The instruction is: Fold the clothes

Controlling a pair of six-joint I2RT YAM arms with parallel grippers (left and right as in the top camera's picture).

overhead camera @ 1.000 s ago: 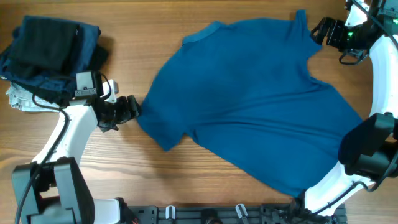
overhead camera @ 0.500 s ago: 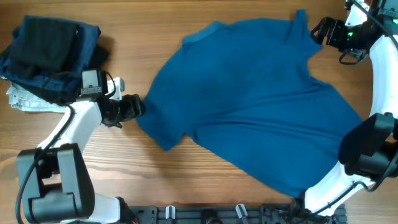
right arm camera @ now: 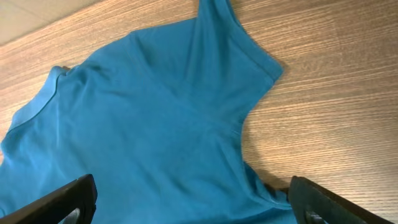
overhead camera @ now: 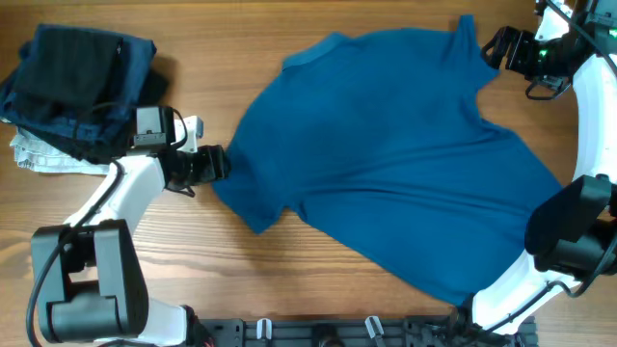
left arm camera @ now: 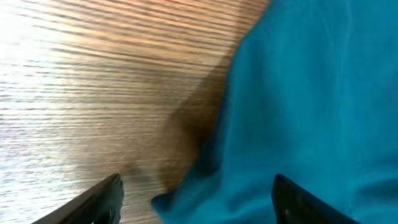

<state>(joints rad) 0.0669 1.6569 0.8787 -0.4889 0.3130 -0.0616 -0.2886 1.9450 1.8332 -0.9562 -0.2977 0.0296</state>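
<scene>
The clothes, one mid-blue T-shirt (overhead camera: 395,164), lie spread flat and slanted across the middle of the table, collar (overhead camera: 310,55) toward the back left. My left gripper (overhead camera: 214,164) sits low at the edge of the shirt's left sleeve (overhead camera: 246,198). In the left wrist view the left gripper (left arm camera: 199,208) is open, and the sleeve's edge (left arm camera: 205,186) lies between the two fingertips. My right gripper (overhead camera: 492,46) hovers at the back right by the other sleeve (overhead camera: 468,34). In its wrist view the right gripper (right arm camera: 193,211) is wide open above the shirt (right arm camera: 143,118), holding nothing.
A pile of dark navy and black folded garments (overhead camera: 77,82) sits at the back left, with a small whitish patterned cloth (overhead camera: 34,154) under its near edge. Bare wooden table (overhead camera: 241,289) shows in front of the shirt. The arm bases stand at the front corners.
My left gripper has slid right, from just short of the sleeve to its edge, and its jaws have narrowed a little. The right arm and the shirt have stayed still.
</scene>
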